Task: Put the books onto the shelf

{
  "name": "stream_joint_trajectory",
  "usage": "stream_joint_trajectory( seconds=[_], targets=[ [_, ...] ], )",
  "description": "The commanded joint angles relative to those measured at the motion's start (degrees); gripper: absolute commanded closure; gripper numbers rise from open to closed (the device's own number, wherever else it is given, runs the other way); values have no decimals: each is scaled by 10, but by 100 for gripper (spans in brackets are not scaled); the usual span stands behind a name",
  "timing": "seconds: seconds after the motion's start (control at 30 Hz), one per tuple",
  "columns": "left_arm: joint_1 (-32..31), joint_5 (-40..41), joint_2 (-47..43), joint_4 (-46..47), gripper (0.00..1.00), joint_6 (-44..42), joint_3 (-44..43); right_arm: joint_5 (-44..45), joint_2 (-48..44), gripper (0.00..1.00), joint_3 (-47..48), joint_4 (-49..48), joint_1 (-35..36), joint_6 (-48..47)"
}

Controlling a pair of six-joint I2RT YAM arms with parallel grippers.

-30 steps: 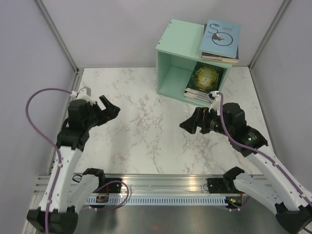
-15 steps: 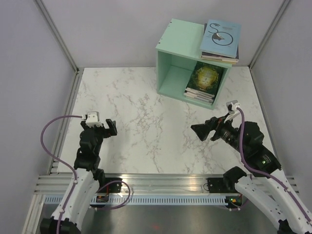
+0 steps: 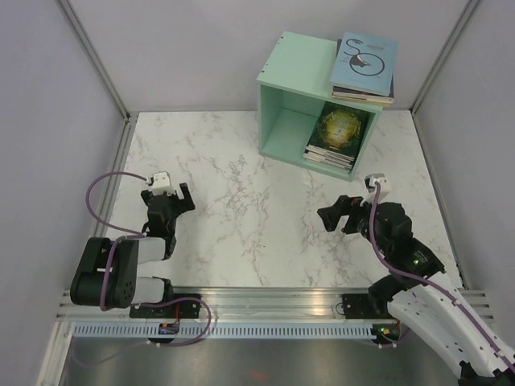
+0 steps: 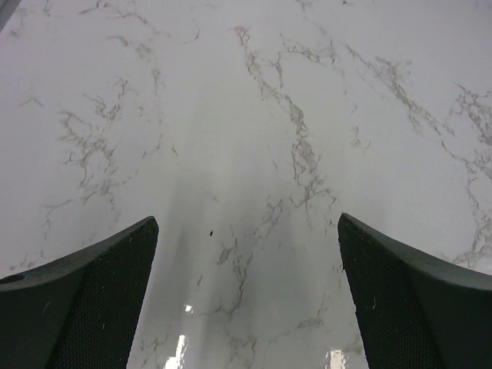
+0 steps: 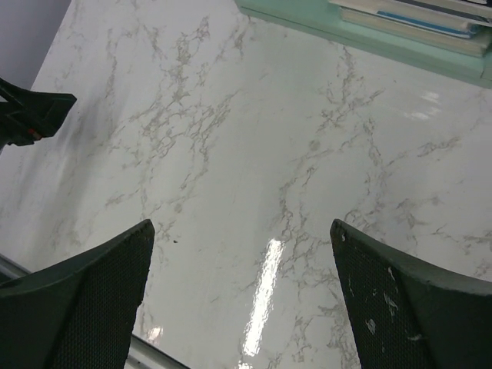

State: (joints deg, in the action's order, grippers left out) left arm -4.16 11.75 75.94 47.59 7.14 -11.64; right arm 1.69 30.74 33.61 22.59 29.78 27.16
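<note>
The mint-green shelf (image 3: 283, 80) stands at the back right of the marble table, its open face toward me. A stack of books lies flat inside it, the top one green-gold (image 3: 341, 127). A second stack rests on the shelf's roof, topped by a light blue book with a black swirl (image 3: 366, 58). My left gripper (image 3: 167, 195) is open and empty, low over the table at the near left (image 4: 246, 223). My right gripper (image 3: 335, 215) is open and empty in front of the shelf (image 5: 241, 224); its view shows the shelf's bottom edge (image 5: 323, 21) and the inner books (image 5: 415, 14).
Grey walls with metal corner posts enclose the table on three sides. A metal rail (image 3: 265, 301) carrying the arm bases runs along the near edge. The left gripper's finger (image 5: 31, 111) shows at the left edge of the right wrist view.
Both arms have drawn back toward the near edge and lowered; the left arm folded down at its base. Both grippers stayed open and empty. The books have not moved.
</note>
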Motion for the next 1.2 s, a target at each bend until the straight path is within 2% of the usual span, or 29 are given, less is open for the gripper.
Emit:
stream_joint_trajectory(
  seconds=[0.0, 0.17, 0.23, 0.43, 0.63, 0.77, 0.93, 1.0, 1.17],
  targets=[
    [7, -38, 34, 111, 0, -43, -31, 51, -7, 2, -24, -48, 0, -11],
    [12, -91, 62, 178, 0, -65, -9, 103, 0, 2, -64, -107, 0, -70],
    [12, -96, 59, 167, 0, -65, -11, 123, 12, 2, -80, -134, 0, -138],
    [11, -95, 61, 178, 0, -66, -8, 246, 69, 2, -108, -190, -1, -234],
    [11, -95, 61, 177, 0, -66, -8, 227, 124, 2, -138, -259, -7, -333],
    [12, -95, 60, 176, 0, -66, -8, 213, 136, 2, -204, -334, -46, -323],
    [11, -95, 61, 176, 0, -66, -9, 153, 145, 2, -261, -445, -157, -281],
    [11, -95, 61, 177, 0, -66, -8, 142, 176, 2, -268, -516, -184, -272],
    [11, -95, 61, 177, 0, -66, -8, 159, 284, 2, -267, -677, -197, -236]
  ],
)
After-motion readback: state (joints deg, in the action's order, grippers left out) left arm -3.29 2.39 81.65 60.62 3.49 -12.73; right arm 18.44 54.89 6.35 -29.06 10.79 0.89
